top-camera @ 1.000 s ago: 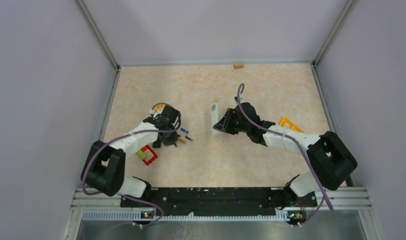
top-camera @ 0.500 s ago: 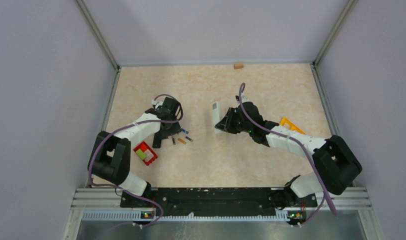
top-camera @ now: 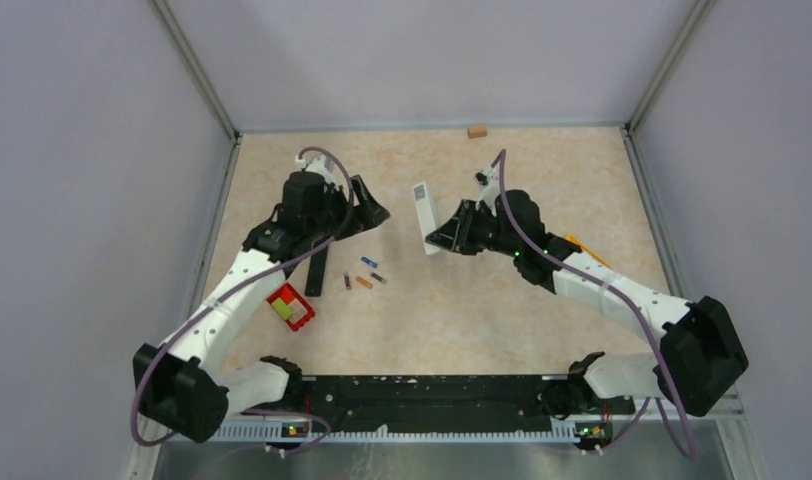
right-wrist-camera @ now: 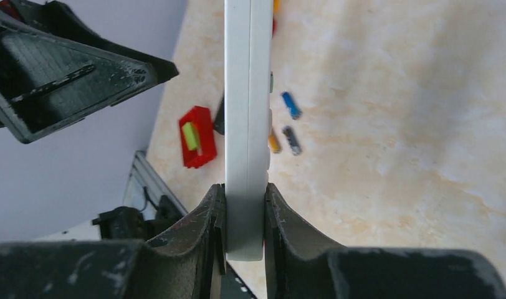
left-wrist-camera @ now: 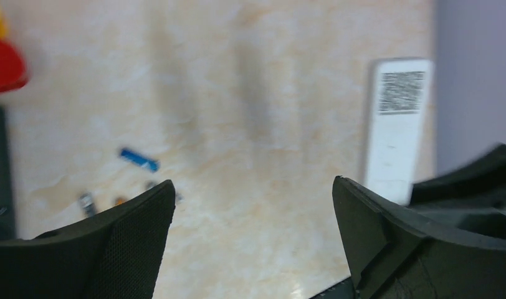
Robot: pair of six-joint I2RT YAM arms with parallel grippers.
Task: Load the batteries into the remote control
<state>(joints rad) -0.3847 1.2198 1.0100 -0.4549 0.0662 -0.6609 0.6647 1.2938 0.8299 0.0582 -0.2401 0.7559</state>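
The right gripper [right-wrist-camera: 245, 194] is closed tightly on one end of the white remote control [right-wrist-camera: 245, 93]. Its two fingers press on the opposite broad faces, and the rest of the long body stands free beyond them. From above, the remote control points toward the far wall, and a printed label is at its far end. The left gripper [left-wrist-camera: 253, 187] is wide open with nothing between its fingers. It hangs above the table [top-camera: 502, 310], beside the remote control and turned toward it. The batteries lie loose on the table between the two arms, near each other but not touching: the blue battery [top-camera: 368, 262], the orange battery [top-camera: 363, 283] and two dark batteries [top-camera: 379, 277], close to a long black bar [top-camera: 317, 270]. I judge them to be light, hard and smooth, so they will roll easily and can slip out of a loose pinch. The best hold is probably across the round middle of one battery, with the fingers on both sides of its long axis and both ends left free for the seating. The remote control looks like stiff plastic and should bear a firm grip. Whether its battery compartment is open, I cannot tell.
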